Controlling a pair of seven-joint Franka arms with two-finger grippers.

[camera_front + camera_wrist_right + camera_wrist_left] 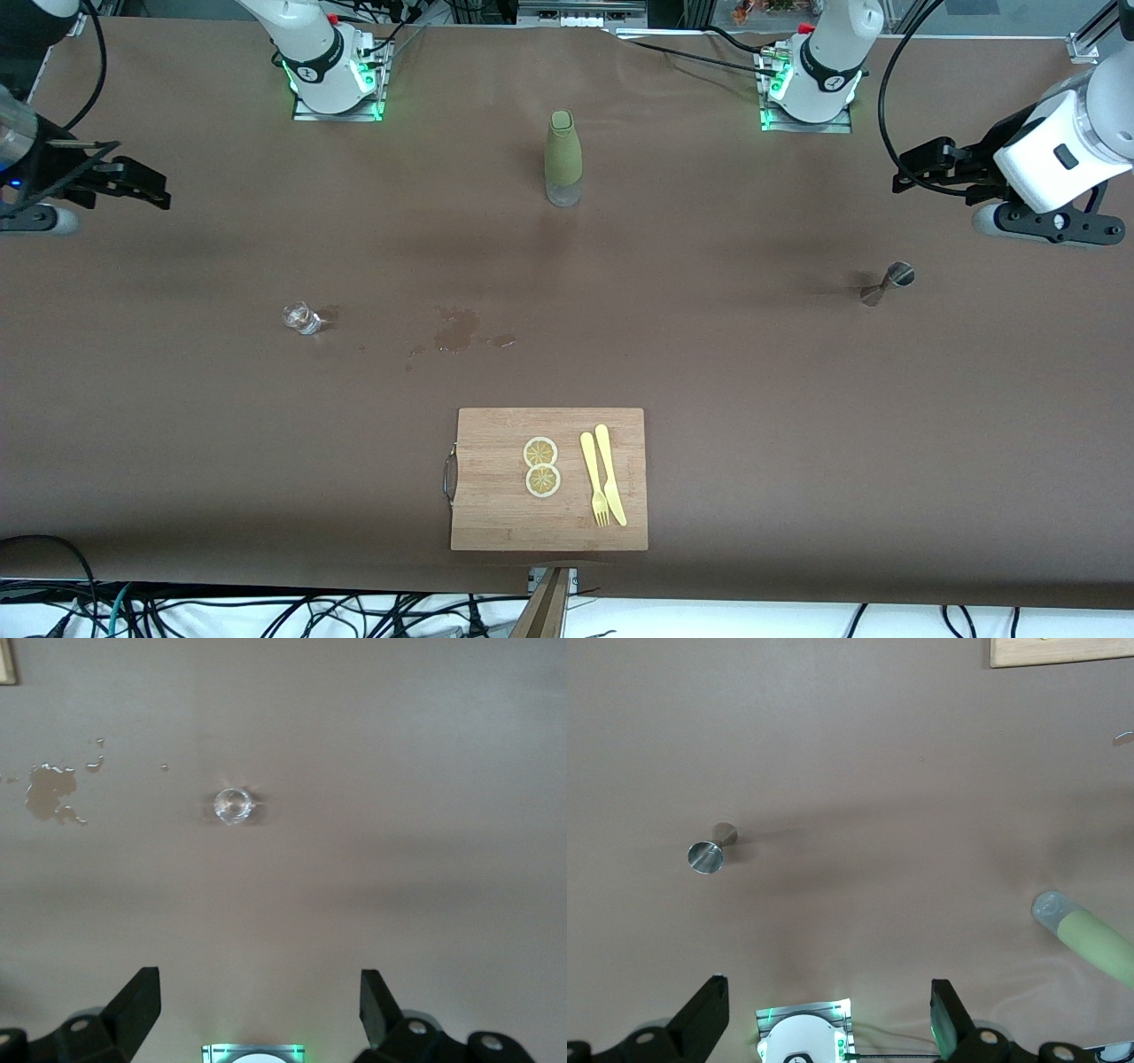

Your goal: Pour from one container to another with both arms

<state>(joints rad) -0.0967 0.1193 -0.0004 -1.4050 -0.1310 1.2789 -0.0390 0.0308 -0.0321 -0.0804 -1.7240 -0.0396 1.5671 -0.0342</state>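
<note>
A bottle in a green sleeve [563, 159] stands upright mid-table between the two arm bases; the left wrist view shows it too [1090, 935]. A small clear glass [301, 317] [233, 806] sits toward the right arm's end. A steel jigger [888, 282] [709, 853] stands toward the left arm's end. My left gripper [912, 168] [828, 1010] hangs open and empty over the table's left-arm end, apart from the jigger. My right gripper [146, 184] [257, 1005] hangs open and empty over the right-arm end, apart from the glass.
A wooden cutting board [496, 496] lies near the front edge, carrying two lemon slices [541, 466], a yellow fork [594, 478] and a knife [611, 474]. A wet spill [456, 330] [53, 793] marks the brown tabletop between glass and board.
</note>
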